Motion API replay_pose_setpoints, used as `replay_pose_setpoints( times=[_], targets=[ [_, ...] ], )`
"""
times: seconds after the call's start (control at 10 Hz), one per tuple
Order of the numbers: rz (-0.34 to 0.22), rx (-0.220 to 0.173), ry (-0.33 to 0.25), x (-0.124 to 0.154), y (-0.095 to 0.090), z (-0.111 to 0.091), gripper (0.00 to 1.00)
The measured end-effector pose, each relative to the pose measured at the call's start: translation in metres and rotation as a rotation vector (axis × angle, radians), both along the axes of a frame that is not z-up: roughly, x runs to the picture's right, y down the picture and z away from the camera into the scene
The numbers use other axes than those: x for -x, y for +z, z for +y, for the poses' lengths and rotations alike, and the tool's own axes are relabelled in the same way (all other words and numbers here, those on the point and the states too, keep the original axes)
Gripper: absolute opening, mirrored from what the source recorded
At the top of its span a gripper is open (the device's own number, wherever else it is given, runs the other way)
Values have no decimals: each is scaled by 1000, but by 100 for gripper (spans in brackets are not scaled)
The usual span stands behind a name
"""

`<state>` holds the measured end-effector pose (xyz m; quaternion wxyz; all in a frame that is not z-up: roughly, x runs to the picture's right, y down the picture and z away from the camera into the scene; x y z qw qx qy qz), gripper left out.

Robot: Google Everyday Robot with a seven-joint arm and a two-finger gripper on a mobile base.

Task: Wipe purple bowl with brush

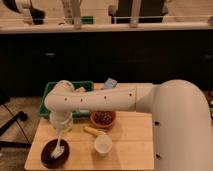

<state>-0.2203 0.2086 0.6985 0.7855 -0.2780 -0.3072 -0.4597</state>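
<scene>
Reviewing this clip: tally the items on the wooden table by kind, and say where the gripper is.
Bowls: 2, the purple bowl and an orange-red bowl
Cups: 1, white cup
Brushes: 1, the brush inside the purple bowl
Yellow sticks: 1
Green trays: 1
Small blue items: 1
Total: 7
The gripper hangs above the purple bowl.

The arm's wrist covers the gripper (61, 134) above the purple bowl (48, 156), hiding its grasp of the brush (58, 148), and the bowl's lower rim meets the frame edge.
</scene>
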Motion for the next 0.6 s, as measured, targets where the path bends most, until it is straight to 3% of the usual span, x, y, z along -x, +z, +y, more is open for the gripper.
replay_pose_setpoints(
  times=[0.4,0.6],
  targets=[
    [18,14,-7,-18,-16,7,0],
    [44,10,-6,-29,-16,4,0]
  ],
)
